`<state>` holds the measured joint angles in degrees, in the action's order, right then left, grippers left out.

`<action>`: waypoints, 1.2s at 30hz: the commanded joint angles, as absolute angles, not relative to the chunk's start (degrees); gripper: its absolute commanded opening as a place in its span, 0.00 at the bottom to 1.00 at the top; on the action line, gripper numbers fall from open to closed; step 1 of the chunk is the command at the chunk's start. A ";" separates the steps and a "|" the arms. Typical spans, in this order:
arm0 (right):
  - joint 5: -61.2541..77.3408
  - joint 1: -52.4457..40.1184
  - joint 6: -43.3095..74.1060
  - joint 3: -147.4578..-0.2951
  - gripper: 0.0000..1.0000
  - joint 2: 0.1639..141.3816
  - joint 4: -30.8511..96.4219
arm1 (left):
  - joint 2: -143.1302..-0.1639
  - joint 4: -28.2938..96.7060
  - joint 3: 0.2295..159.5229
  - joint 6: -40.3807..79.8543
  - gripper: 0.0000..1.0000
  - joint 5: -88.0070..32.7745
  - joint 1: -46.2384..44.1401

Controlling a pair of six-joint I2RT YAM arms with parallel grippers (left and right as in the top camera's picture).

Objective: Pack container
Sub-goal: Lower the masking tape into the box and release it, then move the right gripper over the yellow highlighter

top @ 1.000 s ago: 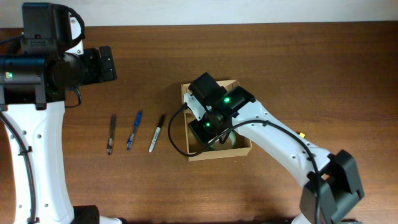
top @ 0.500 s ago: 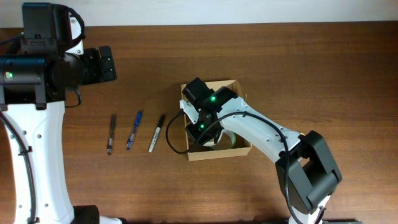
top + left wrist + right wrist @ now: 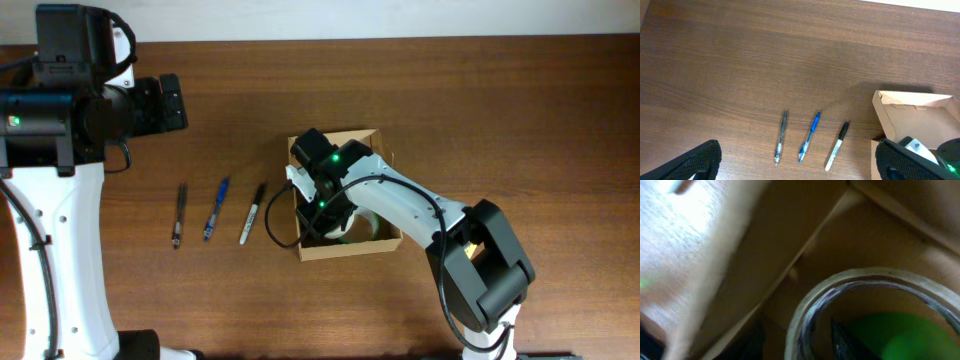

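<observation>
With the right pincer [image 3: 322,220] sunk in the open container [image 3: 350,251] mid-counter over a tape roll [image 3: 840,280], its jaws too blurred to judge, packing seems underway, and next likely comes fetching the pens [image 3: 217,208] lying left, below the wide-open left pincer [image 3: 170,103].

The overhead camera looked straight down from well above the table [image 3: 500,100]. It took in a broad stretch of the wood, with three pens [image 3: 216,208] left of centre and the container [image 3: 366,133] near the middle. The left wrist camera sat high and well back, tilted down across the same wood. It shared the pens with the overhead view, and it caught the container at its lower right edge. The right wrist camera was pushed very close inside the container, and its picture was blurred. Cardboard wall and the rim of a tape roll [image 3: 807,305] filled its frame, a spot the overhead view showed only partly.
</observation>
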<state>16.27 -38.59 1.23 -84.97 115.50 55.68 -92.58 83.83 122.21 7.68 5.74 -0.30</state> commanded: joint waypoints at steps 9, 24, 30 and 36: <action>3.97 -38.59 0.86 -110.54 0.45 112.55 76.29 | -92.95 83.59 123.04 6.74 0.99 5.10 -0.10; -5.34 -10.52 7.55 -135.13 0.49 112.55 97.34 | -92.95 83.00 123.04 6.74 0.99 5.15 -0.10; -5.78 2.92 16.25 -123.66 0.53 112.64 96.75 | -92.95 83.02 123.04 6.74 0.99 5.13 -0.10; -1.85 6.04 23.92 -111.85 0.49 112.64 94.32 | -92.97 83.00 123.04 6.74 0.99 5.15 -0.10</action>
